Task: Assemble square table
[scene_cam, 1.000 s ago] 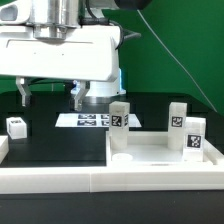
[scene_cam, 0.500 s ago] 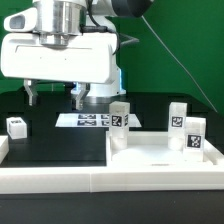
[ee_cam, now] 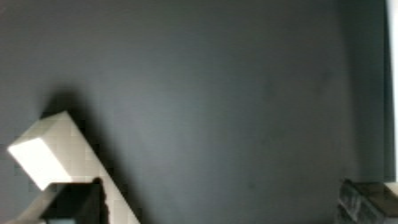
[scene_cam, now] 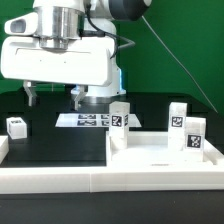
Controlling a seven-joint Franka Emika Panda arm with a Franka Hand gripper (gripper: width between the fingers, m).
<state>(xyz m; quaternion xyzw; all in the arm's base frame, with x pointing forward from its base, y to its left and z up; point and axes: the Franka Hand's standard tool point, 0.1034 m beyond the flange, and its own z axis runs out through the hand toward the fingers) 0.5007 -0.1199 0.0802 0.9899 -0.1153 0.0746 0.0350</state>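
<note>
The white square table slab [scene_cam: 160, 152] lies at the exterior view's right. Three tagged leg blocks stand upright at it [scene_cam: 119, 117] [scene_cam: 177, 114] [scene_cam: 194, 135]. Another white leg block [scene_cam: 16, 126] lies alone on the black table at the left. My gripper [scene_cam: 52, 98] hangs open above the table between that lone block and the slab, holding nothing. In the wrist view a white block [ee_cam: 48, 150] lies beside one dark finger [ee_cam: 68, 205], outside the gap of the gripper [ee_cam: 214, 212].
The marker board [scene_cam: 88, 120] lies flat behind the gripper. A long white rail [scene_cam: 100, 182] runs along the front of the table. A green backdrop with a pale cable stands behind.
The gripper body has sunk a little and shifted slightly away from the exterior camera. Its jaws stay open and the parts have not moved.
</note>
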